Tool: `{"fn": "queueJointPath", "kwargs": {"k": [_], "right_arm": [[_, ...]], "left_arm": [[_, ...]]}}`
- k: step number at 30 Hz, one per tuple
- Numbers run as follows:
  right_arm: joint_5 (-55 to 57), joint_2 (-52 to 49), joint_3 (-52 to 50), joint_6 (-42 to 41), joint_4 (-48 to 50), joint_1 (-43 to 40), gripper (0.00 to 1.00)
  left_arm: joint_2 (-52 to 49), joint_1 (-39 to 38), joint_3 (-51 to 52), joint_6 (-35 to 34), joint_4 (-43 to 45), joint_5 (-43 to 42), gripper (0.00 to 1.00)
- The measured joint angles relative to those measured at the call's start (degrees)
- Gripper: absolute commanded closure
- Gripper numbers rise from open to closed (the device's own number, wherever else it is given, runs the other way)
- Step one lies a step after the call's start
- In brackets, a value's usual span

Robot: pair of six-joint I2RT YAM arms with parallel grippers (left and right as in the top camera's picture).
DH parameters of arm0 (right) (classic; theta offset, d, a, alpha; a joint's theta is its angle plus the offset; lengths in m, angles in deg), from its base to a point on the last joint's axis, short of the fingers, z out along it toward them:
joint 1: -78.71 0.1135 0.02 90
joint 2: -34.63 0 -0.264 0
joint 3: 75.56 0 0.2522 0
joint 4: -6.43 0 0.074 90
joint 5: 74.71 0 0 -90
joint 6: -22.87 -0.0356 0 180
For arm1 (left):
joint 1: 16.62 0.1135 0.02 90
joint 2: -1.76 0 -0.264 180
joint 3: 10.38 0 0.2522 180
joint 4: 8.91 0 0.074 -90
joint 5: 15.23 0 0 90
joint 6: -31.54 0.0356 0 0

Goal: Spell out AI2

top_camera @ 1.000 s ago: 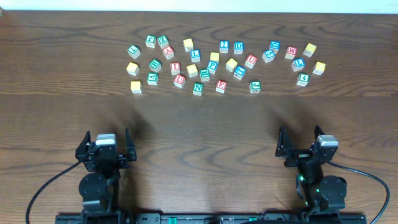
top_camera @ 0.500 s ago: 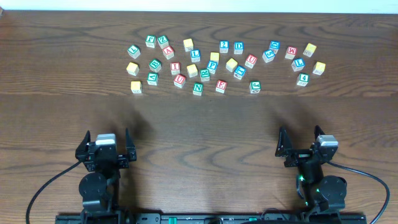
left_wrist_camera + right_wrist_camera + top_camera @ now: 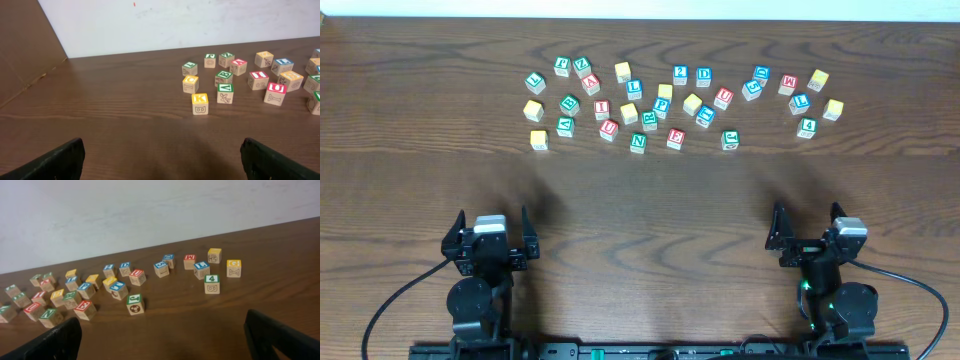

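Note:
Several wooden letter and number blocks lie scattered across the far part of the table. Among them are a red A block (image 3: 591, 85), a red I block (image 3: 602, 109) and a blue 2 block (image 3: 680, 74). The A (image 3: 238, 66) and the I (image 3: 258, 80) also show in the left wrist view. My left gripper (image 3: 492, 230) (image 3: 162, 165) is open and empty near the front edge, far from the blocks. My right gripper (image 3: 807, 226) (image 3: 167, 342) is open and empty at the front right.
Nearest the grippers are a yellow K block (image 3: 539, 139) (image 3: 200, 104), a green block (image 3: 730, 140) (image 3: 135, 304) and a green 4 block (image 3: 807, 127) (image 3: 212, 284). A white wall (image 3: 200, 20) runs behind the table's far edge.
My right gripper has shifted very slightly to the right. The left arm and the blocks have not moved.

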Motion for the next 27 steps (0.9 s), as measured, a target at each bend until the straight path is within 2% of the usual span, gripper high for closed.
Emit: {"fn": "queueJointPath", "kwargs": {"k": [21, 27], "right_arm": [[4.4, 0.0, 0.0, 0.4, 2.0, 0.0, 0.01], [4.5, 0.0, 0.0, 0.9, 3.4, 0.0, 0.01]], "left_arm": [[-0.2, 0.0, 0.0, 0.0, 0.2, 0.0, 0.02], [-5.6, 0.0, -2.8, -0.1, 0.0, 0.0, 0.02]]}}
